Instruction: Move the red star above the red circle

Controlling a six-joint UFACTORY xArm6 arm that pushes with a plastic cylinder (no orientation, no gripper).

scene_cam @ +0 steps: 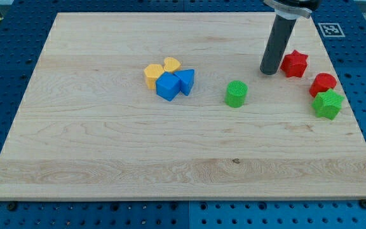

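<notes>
One rod, no jaws to open or shut, so nothing held: my tip (270, 71) sits on the board (107, 159) just to the view's left of the red star (294, 63), right beside it; contact or a hair's gap, can't tell from this angle. Red star lies near the board's right edge, upper part. Red circle (323, 83) is below and to the right of the star, apart from it, w/ the green star (328, 104) just below the circle and touching or nearly so. Green cylinder (236, 93) stands alone toward the view's middle, down-left of my tip and apart from it. Well to the left is a tight cluster: 2 yellow blocks, one hexagon-like (152, 74) and one heart-like (171, 65), pressed against a blue cube (168, 87) and a blue triangle (185, 81). Writing: none readable; only a black-and-white square marker (329, 29) off the board's top right corner, on the blue perforated table (18, 25), pattern too small to make out.
</notes>
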